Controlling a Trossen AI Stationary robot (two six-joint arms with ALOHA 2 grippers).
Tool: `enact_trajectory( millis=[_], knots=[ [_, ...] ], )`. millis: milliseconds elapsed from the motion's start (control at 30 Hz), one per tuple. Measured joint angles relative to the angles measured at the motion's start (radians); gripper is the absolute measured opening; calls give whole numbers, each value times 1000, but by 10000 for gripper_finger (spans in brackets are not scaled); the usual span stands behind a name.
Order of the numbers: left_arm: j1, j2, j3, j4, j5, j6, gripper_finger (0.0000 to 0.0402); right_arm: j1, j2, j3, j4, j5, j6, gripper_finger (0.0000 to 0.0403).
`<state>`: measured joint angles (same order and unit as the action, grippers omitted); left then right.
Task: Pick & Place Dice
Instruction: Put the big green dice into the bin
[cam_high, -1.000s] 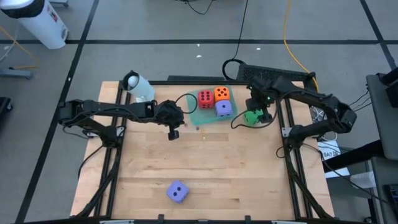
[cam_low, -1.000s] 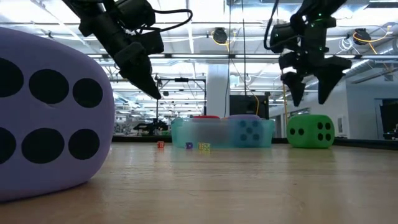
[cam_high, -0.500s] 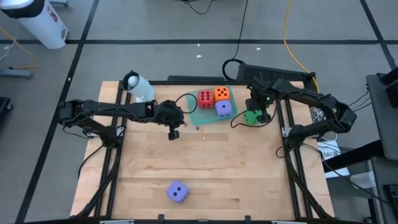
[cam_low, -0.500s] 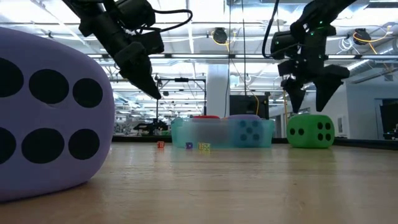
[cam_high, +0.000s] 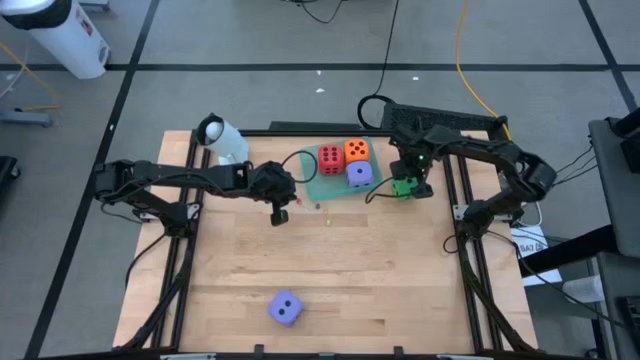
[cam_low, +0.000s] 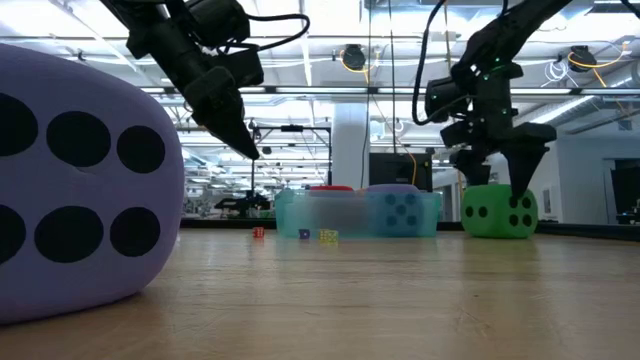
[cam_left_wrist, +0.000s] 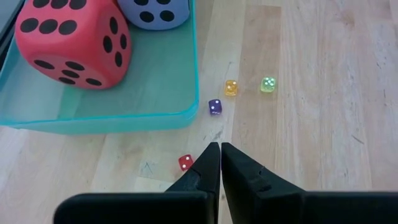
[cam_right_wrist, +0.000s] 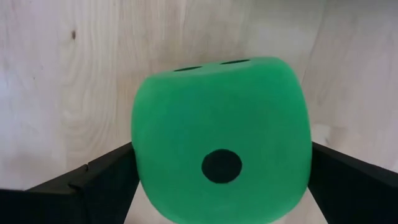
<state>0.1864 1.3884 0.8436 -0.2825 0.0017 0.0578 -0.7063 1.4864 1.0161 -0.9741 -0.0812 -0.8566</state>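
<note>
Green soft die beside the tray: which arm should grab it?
Right. The right gripper is open, straddling the green soft die. The left gripper is shut, beside the translucent green tray.

A huge purple-blue die (cam_low: 80, 185) fills the near left. Far across the wooden table (cam_low: 380, 290), the translucent tray (cam_low: 355, 213) holds another purple-blue die (cam_low: 402, 210). Tiny dice (cam_low: 303, 234) lie before it. On the right, the right gripper (cam_low: 497, 175) straddles the green die (cam_low: 499, 211), fingers spread. The left gripper (cam_low: 248, 150) hangs pointed above the table, fingers together.
</note>
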Motion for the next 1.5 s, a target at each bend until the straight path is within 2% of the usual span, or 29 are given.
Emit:
enact_trajectory(
  millis=[167, 300, 433, 567, 733, 900, 1000, 1167, 1300, 1500],
  knots=[
    [0, 0, 0, -1, 0, 3, 26, 1, 10, -1, 12, 1, 9, 396],
    [-5, 0, 0, -5, 0, 0, 26, 1, -5, -2, 20, 1, 73, 375],
    [-17, 0, 0, -5, 0, -1, 26, 11, -55, -3, 32, 4, 118, 353],
    [-26, 0, 1, -5, 0, -23, 26, 48, -131, -3, 34, -24, 148, 353],
    [-32, 0, 1, -14, 0, -39, 26, 102, -217, 31, 36, -109, 264, 356],
    [-32, 0, 1, 5, -1, -45, 26, 167, -224, 124, 158, -130, 423, 353],
    [-32, 0, 1, 18, -3, -52, 26, 209, -186, 193, 265, -129, 471, 355],
    [-32, 0, 1, 24, -3, -70, 26, 273, -36, 312, 310, -121, 437, 353],
    [-31, 0, 1, 20, -3, -84, 26, 315, 101, 371, 353, -60, 367, 353],
    [-31, 0, 1, 16, -3, -86, 26, 353, 284, 473, 319, 60, 307, 356]
  ],
)
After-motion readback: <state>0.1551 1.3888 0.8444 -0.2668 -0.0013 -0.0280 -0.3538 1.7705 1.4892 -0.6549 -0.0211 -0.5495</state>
